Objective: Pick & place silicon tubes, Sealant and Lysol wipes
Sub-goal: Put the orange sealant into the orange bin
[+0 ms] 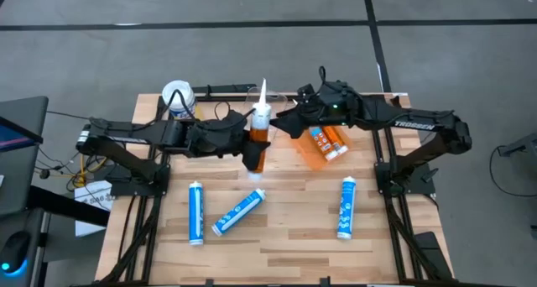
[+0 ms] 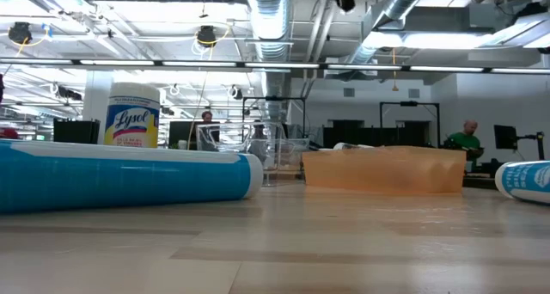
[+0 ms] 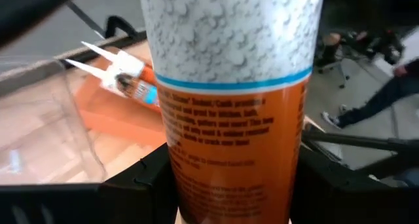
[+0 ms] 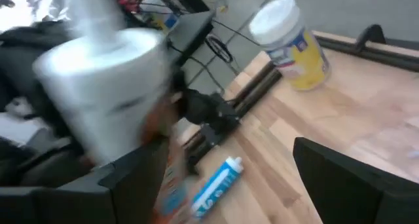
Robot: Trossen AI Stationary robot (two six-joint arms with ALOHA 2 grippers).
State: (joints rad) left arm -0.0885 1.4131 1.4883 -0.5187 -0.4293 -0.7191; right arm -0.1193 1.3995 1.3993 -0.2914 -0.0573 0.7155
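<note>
The orange sealant tube (image 1: 259, 127) stands upright above the middle of the table, nozzle up, held by the left gripper (image 1: 252, 144); the left wrist view shows its dark fingers (image 3: 145, 185) shut against both sides of the tube's orange lower body; so the step in hand looks like carrying this tube toward the orange tray (image 1: 312, 153), where two like tubes (image 1: 327, 141) already lie.

The right gripper (image 1: 295, 119) hangs near the tray's far corner, just beside the held tube; its fingers are spread wide with nothing between them; the next move probably calls for either a handover or a swing past it, and the gap between the two arms is tight.

Three blue tubes lie flat on the near half: one at the left (image 1: 196, 212), one slanted beside it (image 1: 239, 211), one at the right (image 1: 346, 206); the wipes canister (image 1: 178, 98) stands at the far left corner, close to the table edge (image 1: 138, 136).

A clear bin (image 3: 39, 119) sits just beside the tray; open room lies mainly in the table's near middle, between the blue tubes.
</note>
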